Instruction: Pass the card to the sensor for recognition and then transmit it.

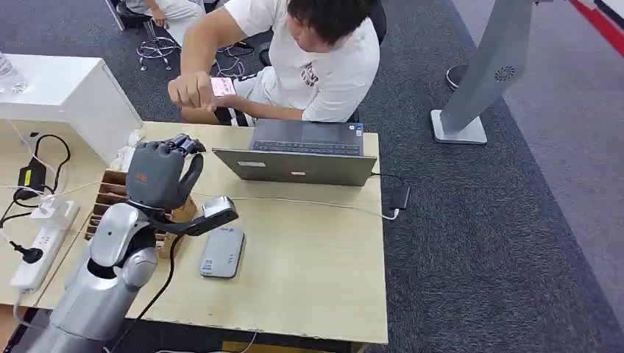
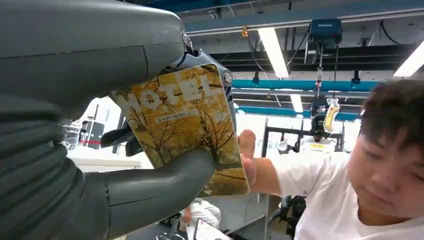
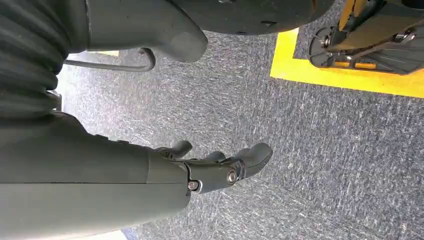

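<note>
Yellow card point(image 2: 187, 125) faces wrist camera, left hand point(image 1: 160, 175) gripping.

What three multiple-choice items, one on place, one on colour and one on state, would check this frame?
1. Where does the flat grey card reader lie?
A. on the wooden table
B. on the carpet
C. on the laptop

2. What colour is the rectangular card printed HOTEL?
A. blue
B. golden yellow
C. plain white

3. What is the left hand doing?
A. hanging with nothing in it
B. pressing the laptop keys
C. holding the card

Answers: 1 A, the head view shows the reader flat on the tabletop near the left arm. 2 B, the left wrist view shows autumn-yellow trees on it. 3 C, thumb and fingers clamp the card while a person's hand is behind it.
</note>
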Robot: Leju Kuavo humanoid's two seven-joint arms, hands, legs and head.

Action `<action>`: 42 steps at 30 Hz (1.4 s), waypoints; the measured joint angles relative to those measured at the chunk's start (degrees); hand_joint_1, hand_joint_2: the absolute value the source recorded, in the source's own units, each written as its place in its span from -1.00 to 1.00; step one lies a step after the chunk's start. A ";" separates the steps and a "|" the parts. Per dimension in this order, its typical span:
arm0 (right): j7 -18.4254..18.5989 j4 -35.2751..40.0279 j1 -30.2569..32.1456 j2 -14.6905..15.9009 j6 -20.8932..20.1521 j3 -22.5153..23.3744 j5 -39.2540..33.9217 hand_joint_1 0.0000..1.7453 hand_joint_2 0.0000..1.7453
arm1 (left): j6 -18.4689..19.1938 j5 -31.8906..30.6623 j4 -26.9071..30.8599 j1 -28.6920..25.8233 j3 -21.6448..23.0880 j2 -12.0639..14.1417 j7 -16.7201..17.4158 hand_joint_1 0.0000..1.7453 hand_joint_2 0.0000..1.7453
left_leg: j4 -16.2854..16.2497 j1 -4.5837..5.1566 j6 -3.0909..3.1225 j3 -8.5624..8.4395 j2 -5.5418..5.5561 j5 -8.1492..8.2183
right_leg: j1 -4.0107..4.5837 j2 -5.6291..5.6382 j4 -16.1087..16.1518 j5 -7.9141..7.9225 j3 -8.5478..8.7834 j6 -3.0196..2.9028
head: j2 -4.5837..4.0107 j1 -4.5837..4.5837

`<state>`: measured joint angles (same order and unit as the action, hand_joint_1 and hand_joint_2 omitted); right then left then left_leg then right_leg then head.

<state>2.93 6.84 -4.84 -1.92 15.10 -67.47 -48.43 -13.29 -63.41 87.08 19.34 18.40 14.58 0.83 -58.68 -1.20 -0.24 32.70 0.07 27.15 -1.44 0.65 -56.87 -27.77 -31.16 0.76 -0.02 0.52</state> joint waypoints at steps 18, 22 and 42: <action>0.15 -0.02 0.24 -0.02 0.44 -0.24 -1.00 -1.00 1.00 | -1.14 0.09 2.43 -9.89 0.17 0.98 -0.35 1.00 1.00 | 0.00 0.00 0.00 0.09 0.01 -0.01 | 0.00 -0.01 -0.01 0.00 -0.05 0.00 | 0.02 0.00; 0.20 -0.02 0.25 -0.04 0.48 -0.26 -1.16 -1.00 1.00 | 3.50 -2.54 2.47 -11.96 0.17 2.21 1.84 1.00 1.00 | 0.00 0.00 0.01 0.06 -0.07 -0.01 | 0.00 0.04 -0.01 0.00 -0.04 0.00 | 0.00 -0.02; 0.37 -0.04 0.25 -0.94 -0.42 -0.61 -6.28 -1.00 1.00 | 2.25 -5.53 -8.40 -15.40 0.22 -0.02 2.73 1.00 1.00 | 0.01 0.00 0.01 0.13 -0.01 -0.01 | 0.00 -0.01 0.00 0.00 -0.09 0.00 | 0.00 0.00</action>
<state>3.30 6.80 -4.59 -2.86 14.69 -68.08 -54.71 -11.04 -68.94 78.68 3.94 18.62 14.55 3.56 -58.67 -1.20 -0.23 32.83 0.07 27.13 -1.44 0.64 -56.88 -27.77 -31.25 0.77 -0.02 0.52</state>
